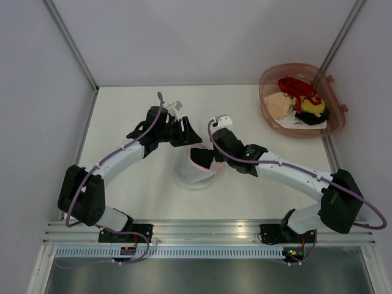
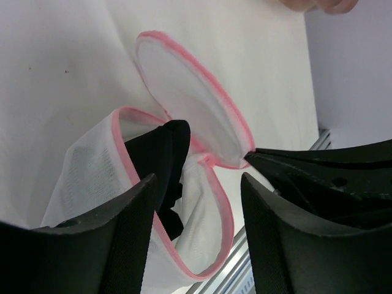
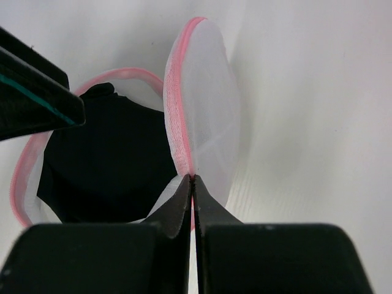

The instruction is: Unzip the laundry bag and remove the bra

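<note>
The laundry bag (image 1: 195,173), white mesh with a pink zipper rim, stands unzipped in the middle of the table. Its round lid flap (image 2: 184,92) is lifted, and my right gripper (image 3: 192,179) is shut on the flap's pink edge (image 3: 177,116). A black bra (image 3: 104,159) fills the open mouth and pokes over the rim (image 2: 162,156). My left gripper (image 2: 199,184) hovers open just over the mouth. The bag's near rim and the bra's edge lie between its fingers, with no grip on either. From above, the left gripper (image 1: 185,132) sits behind the bag and the right gripper (image 1: 204,157) is at its top.
A large pinkish-brown plastic basket (image 1: 268,79) with red, yellow, beige and black garments stands at the back right corner. Grey walls close off the back and both sides. An aluminium rail (image 1: 208,229) runs along the near edge by the arm bases.
</note>
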